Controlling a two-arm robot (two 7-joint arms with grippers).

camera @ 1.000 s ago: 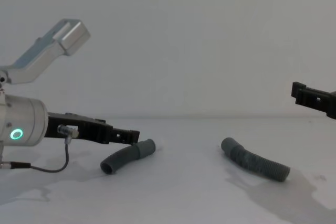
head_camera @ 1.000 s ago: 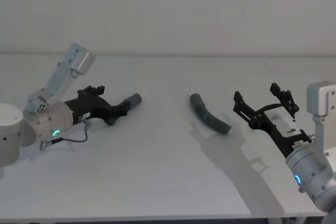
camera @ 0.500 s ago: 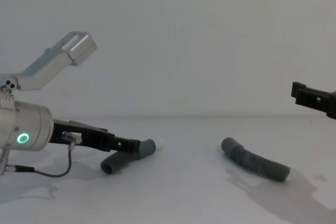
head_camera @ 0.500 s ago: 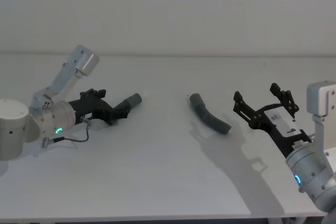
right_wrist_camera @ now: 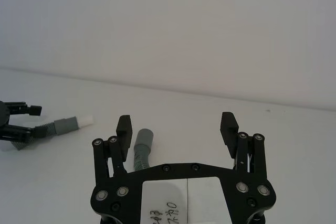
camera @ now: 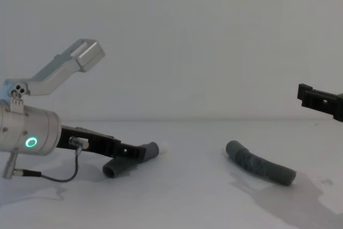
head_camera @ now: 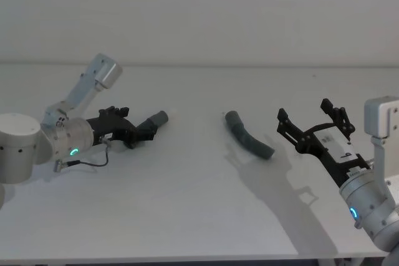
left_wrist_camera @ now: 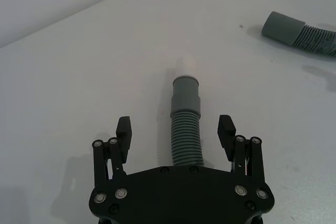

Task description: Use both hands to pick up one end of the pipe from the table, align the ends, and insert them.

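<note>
The left gripper (left_wrist_camera: 175, 125) holds its fingers (left_wrist_camera: 124, 136) apart either side of a ribbed grey hose piece (left_wrist_camera: 186, 137) on the white bench (left_wrist_camera: 79, 77), its cuff (left_wrist_camera: 185, 97) pointing away. A second hose piece (left_wrist_camera: 310, 36) lies farther off.

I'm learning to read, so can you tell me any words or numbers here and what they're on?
Handwritten marks on the white label on the right gripper: tilted, cut off at the edge, too unclear to read.
No other words or numbers can be seen.

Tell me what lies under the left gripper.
The shorter pipe piece lies on the table beneath the left gripper, between its open jaws; its rear end is hidden under the gripper body.
</note>
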